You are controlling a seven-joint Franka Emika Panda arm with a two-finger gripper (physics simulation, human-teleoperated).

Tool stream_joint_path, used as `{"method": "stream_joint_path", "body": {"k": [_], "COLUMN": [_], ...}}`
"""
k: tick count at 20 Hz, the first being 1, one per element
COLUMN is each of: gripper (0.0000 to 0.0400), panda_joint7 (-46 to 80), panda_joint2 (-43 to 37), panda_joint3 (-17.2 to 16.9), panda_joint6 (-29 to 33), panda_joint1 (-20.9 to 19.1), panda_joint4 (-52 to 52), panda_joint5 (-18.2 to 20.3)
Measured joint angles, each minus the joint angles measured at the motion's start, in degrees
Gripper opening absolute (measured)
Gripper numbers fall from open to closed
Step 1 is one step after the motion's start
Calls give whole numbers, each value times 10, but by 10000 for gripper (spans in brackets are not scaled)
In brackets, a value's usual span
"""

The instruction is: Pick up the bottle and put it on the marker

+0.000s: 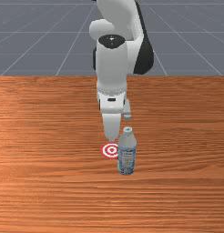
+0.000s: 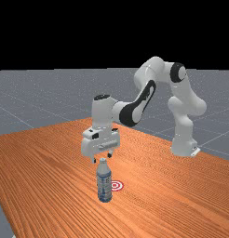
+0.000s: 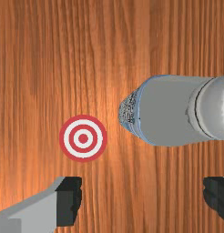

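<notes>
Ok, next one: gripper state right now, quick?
Gripper: open, holding nothing; the bottle stands upright beside the marker.

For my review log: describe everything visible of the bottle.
The bottle stands upright on the wooden table, beside the red-and-white target marker, not on it. It looks plastic: grey shoulder, narrow neck, pale top, blue-and-white printed label below. Only the table touches it; the open jaws hang clear.
</notes>
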Motion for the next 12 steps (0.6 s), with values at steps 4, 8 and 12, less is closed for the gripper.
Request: {"method": "stream_joint_path", "body": {"k": [4, 8, 12], "gripper": [399, 400, 400], "panda_joint7": [-8, -7, -6], "panda_joint2": [2, 3, 3], "panda_joint3": [2, 2, 3], "panda_joint6": [-17, -16, -16], "panda_joint1": [-1, 0, -1], "panda_joint4": [11, 10, 10], "panda_joint5": [-1, -2, 3]}}
